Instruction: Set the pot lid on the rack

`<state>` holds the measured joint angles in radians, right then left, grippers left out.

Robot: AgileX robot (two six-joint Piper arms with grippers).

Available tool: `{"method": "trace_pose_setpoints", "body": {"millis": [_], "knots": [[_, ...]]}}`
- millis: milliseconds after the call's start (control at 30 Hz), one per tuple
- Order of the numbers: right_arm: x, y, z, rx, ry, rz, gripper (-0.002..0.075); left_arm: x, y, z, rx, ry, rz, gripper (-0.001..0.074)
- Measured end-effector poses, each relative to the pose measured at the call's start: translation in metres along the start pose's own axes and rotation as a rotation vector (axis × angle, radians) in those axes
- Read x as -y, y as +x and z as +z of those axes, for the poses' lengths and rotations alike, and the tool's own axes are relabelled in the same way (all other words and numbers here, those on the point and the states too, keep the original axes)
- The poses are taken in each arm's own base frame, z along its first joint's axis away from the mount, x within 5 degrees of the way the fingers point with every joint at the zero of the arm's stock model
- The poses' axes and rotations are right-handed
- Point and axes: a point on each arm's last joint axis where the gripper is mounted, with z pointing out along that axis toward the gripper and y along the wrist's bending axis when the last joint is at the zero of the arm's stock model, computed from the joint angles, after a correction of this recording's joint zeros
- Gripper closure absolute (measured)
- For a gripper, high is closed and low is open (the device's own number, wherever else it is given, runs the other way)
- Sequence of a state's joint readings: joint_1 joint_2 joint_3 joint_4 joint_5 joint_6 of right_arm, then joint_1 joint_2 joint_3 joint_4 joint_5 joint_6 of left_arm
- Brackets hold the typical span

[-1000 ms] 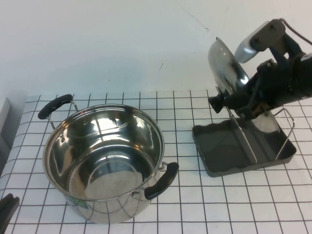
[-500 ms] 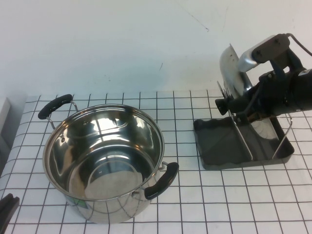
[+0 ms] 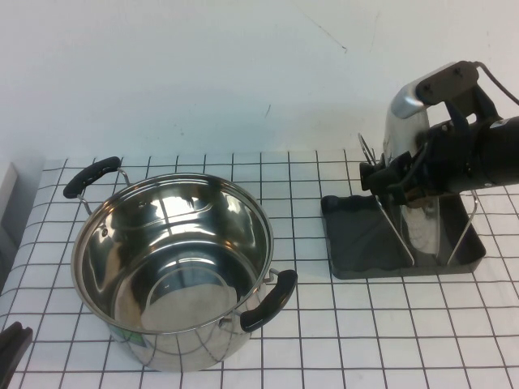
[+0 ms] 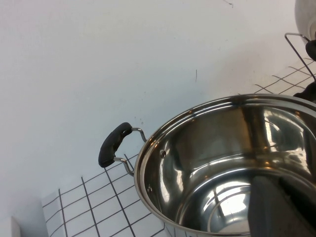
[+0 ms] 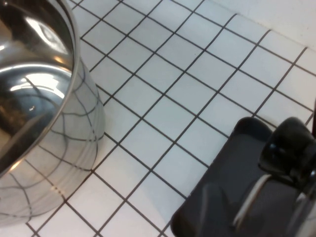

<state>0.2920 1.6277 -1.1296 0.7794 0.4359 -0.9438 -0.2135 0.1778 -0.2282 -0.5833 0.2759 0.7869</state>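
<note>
The pot lid (image 3: 408,121) is a shiny steel dome standing on edge over the rack (image 3: 354,247), its lower rim down between the thin wire loops (image 3: 393,225). My right gripper (image 3: 383,177) comes in from the right and is opening to let go of the lid's black knob (image 3: 370,176). The right wrist view shows the knob (image 5: 291,143) above the dark grey rack tray (image 5: 222,197). My left gripper (image 3: 10,347) is parked at the near left corner of the table, beside the pot.
A deep steel pot (image 3: 174,267) with two black handles stands at the left middle of the checked cloth; it fills the left wrist view (image 4: 232,163) and shows in the right wrist view (image 5: 34,98). A white wall runs behind.
My right gripper has carried the lid to the right and down, turning it edge-on, so its lower rim now sits between the rack's wires. The rack has shifted slightly. The left arm has not moved.
</note>
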Motion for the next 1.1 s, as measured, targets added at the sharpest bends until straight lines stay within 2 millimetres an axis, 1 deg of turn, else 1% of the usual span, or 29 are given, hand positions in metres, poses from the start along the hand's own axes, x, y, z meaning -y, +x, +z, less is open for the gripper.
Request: {"method": "trace_pose_setpoints", "body": {"millis": [67,167,467,600,733,933,1033,1100], "knots": [[0.0,0.0,-0.001,0.003,0.002,-0.001,0.0273,0.0,0.0,0.0,0.0,0.0,0.0,0.0736],[-0.002,-0.004,-0.007,0.02,0.006,-0.006,0.0246,0.0,0.0,0.0,0.0,0.0,0.0,0.0736],[-0.009,-0.017,-0.04,0.087,0.046,-0.079,0.0236,0.0,0.0,0.0,0.002,0.0,-0.004,0.0736],[-0.006,-0.016,-0.045,0.078,0.073,-0.085,0.0235,0.0,0.0,0.0,0.002,0.0,-0.004,0.0736],[0.004,-0.014,-0.048,0.079,0.102,-0.015,0.0235,0.0,0.0,0.0,0.002,0.0,-0.005,0.0736],[0.023,-0.009,-0.056,0.075,0.133,0.158,0.0235,0.0,0.0,0.0,0.002,0.0,-0.005,0.0736],[0.03,-0.004,-0.06,0.059,0.126,0.213,0.0235,0.0,0.0,0.0,0.002,0.0,-0.006,0.0736],[0.031,-0.004,-0.064,0.061,0.118,0.235,0.0235,0.0,0.0,0.0,0.002,0.0,-0.006,0.0736]]}}
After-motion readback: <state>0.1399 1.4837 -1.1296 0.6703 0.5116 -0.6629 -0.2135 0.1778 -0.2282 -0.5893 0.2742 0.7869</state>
